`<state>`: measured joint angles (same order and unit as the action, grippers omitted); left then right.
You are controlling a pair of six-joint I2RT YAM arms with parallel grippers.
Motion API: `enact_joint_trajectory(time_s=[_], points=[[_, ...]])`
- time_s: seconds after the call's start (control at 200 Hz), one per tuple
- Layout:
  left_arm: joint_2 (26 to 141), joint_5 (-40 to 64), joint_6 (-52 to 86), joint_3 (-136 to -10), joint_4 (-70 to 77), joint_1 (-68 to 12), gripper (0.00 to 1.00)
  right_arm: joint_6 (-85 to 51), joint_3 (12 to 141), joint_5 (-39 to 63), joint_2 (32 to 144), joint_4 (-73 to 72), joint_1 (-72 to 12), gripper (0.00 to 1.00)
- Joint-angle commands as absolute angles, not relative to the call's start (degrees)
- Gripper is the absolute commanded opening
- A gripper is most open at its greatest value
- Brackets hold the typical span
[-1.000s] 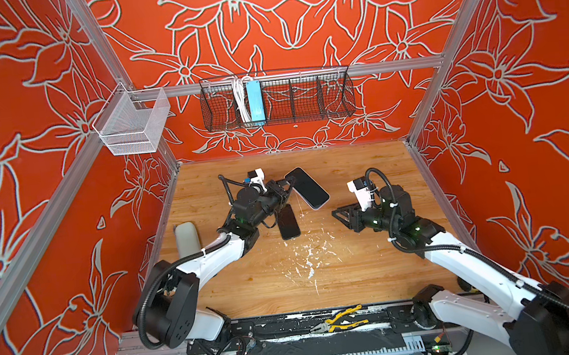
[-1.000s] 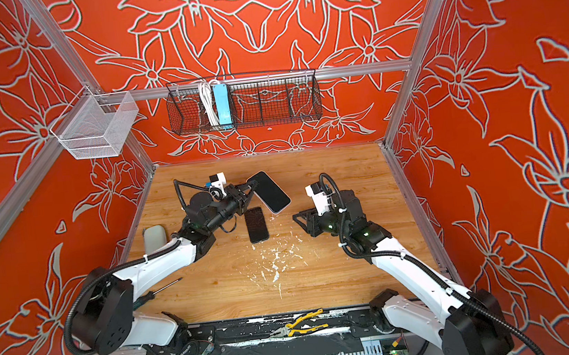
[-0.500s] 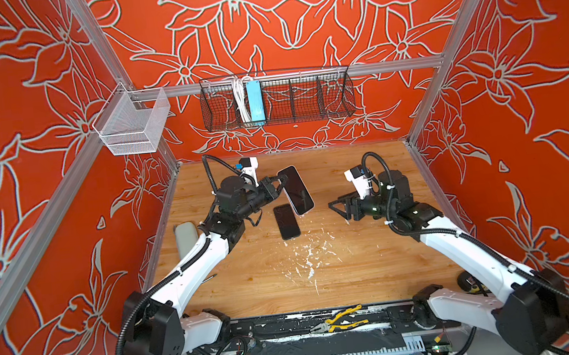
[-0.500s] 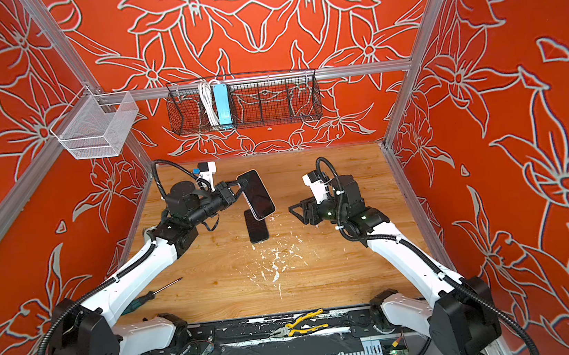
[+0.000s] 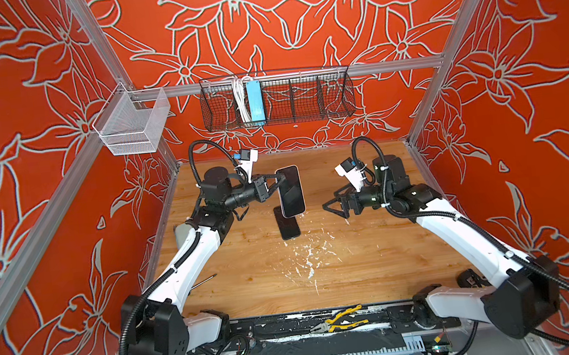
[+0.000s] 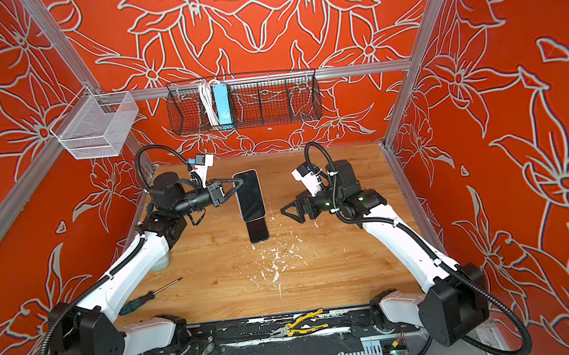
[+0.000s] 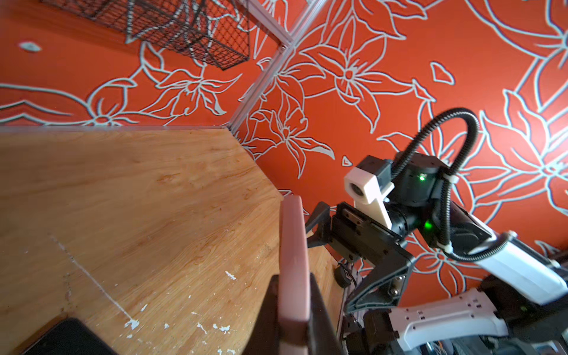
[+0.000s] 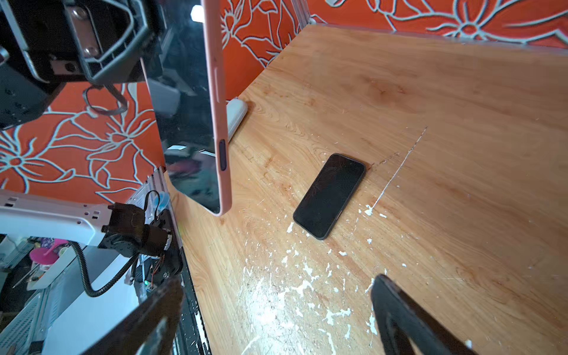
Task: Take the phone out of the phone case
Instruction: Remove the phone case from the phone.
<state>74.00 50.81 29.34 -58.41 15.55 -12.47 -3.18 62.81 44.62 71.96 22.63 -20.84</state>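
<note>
Clock dirs = table seen from above: 12 is the back wall, 6 the arm bases.

L gripper (image 5: 277,179) is clamped on the phone case (image 5: 290,191). Its fingers are narrow, pinching the case's 9 o'clock long edge near the far end. In the left wrist view the fingers (image 7: 319,321) press either side of the pink edge. The case hangs off the table (image 5: 375,266), abt mid-table and a bit toward 12, w/ its long axis running 12–6. The phone (image 8: 187,123) sits inside it, a dark glossy screen w/ a pink rim round it, visible in both top views.

R gripper (image 5: 335,209) is at 3 o'clock of the case and apart from it. Its fingers are spread wide, pointing toward 9, w/ nothing betw them. Bare wood shows betw it and the case.

Around / in the way:
- A black phone (image 5: 288,225) lies flat on the wood, screen up, right at the case's 6 o'clock end. In both top views its far end is hidden under the raised case.
- White flecks (image 5: 307,255) are scattered on the wood at abt 5 o'clock of the black phone.
- A grey slab (image 8: 237,116) lies at the table's 9 o'clock edge, partly behind the L arm in the top views.
- A screwdriver (image 6: 148,296) lies at abt 8 o'clock, beside the L arm.
- Pliers w/ yellow handles (image 5: 341,320) lie on the black rail at 6.
- A black wire basket (image 5: 303,97) hangs on the wall at 12, w/ a blue power strip (image 5: 255,102) and a white cable in it.
- A white mesh basket (image 5: 131,124) hangs at abt 10.
</note>
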Motion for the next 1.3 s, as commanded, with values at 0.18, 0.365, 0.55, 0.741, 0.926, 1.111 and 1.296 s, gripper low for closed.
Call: enact_joint_trajectory(time_s=[0.18,0.365,0.55,0.741,0.926,1.111,1.296], points=[[76.42,62.36,21.68,-62.73,18.46,-11.1,0.0,6.49,68.88,54.72,75.22,30.49,-20.85,0.82],[78.95,65.78,19.61,-63.99,19.17,-10.61,0.0,7.87,69.91,54.06,75.67,30.3,-22.89,0.74],[82.43,69.18,20.87,-66.81,20.0,-10.28,0.0,9.8,71.56,50.59,76.56,31.73,-26.24,0.73],[84.2,72.01,20.12,-68.6,19.96,-10.28,0.0,13.99,74.35,45.61,78.84,36.0,-30.02,0.71],[85.08,75.21,20.24,-69.56,20.39,-10.28,0.0,18.29,77.76,40.49,82.46,41.63,-33.46,0.69],[85.02,78.62,18.51,-69.52,19.66,-10.28,0.0,18.31,78.3,40.21,82.62,40.58,-34.67,0.63],[85.91,80.89,18.73,-69.61,20.04,-10.28,0.0,18.75,79.56,39.75,82.73,41.31,-35.58,0.57]])
